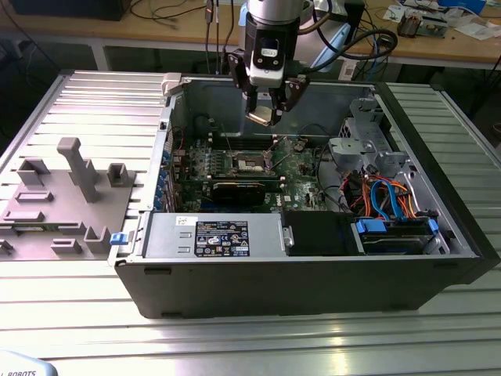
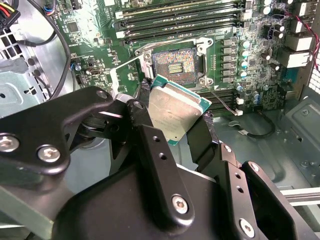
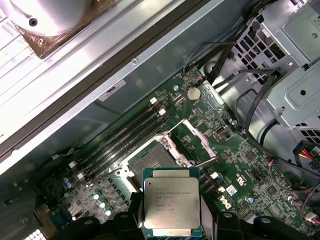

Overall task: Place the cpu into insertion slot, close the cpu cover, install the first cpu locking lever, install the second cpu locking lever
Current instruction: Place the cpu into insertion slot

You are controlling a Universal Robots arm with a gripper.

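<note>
Black gripper (image 2: 172, 122) links and screw heads fill the near field of the second wrist view. The fingers are closed on opposite edges of the cpu (image 2: 176, 112), whose pale metal face is turned towards that camera. The chip is held in the air, tilted, clear of the green motherboard (image 2: 95, 45).

Beyond the chip lies the insertion slot (image 2: 175, 64), its dark centre exposed inside a silvery rim. The cpu cover (image 2: 127, 61) is swung open and rests at one side of the slot as a thin metal frame. Long black memory slots (image 2: 180, 20) run beside the slot, and the gripper links hide the part of the board nearest the camera.

The first wrist view shows the cpu (image 3: 171, 207) from the opposite side, with print on its face. Here the cover (image 3: 202, 136) stands raised, with the board visible through its window. A coin battery (image 3: 193, 92) and the grey drive cage (image 3: 295, 85) also appear.

The exterior view shows the wider setting. The gripper (image 1: 264, 116) hangs over the open computer case (image 1: 297, 282), above the slot (image 1: 252, 163) and well apart from it. A grey labelled power-supply box (image 1: 211, 235) and blue cables (image 1: 383, 196) occupy the near side of the case. A grey fixture tray (image 1: 63, 196) lies on the slatted table (image 1: 235, 345) at the exterior view's left.
</note>
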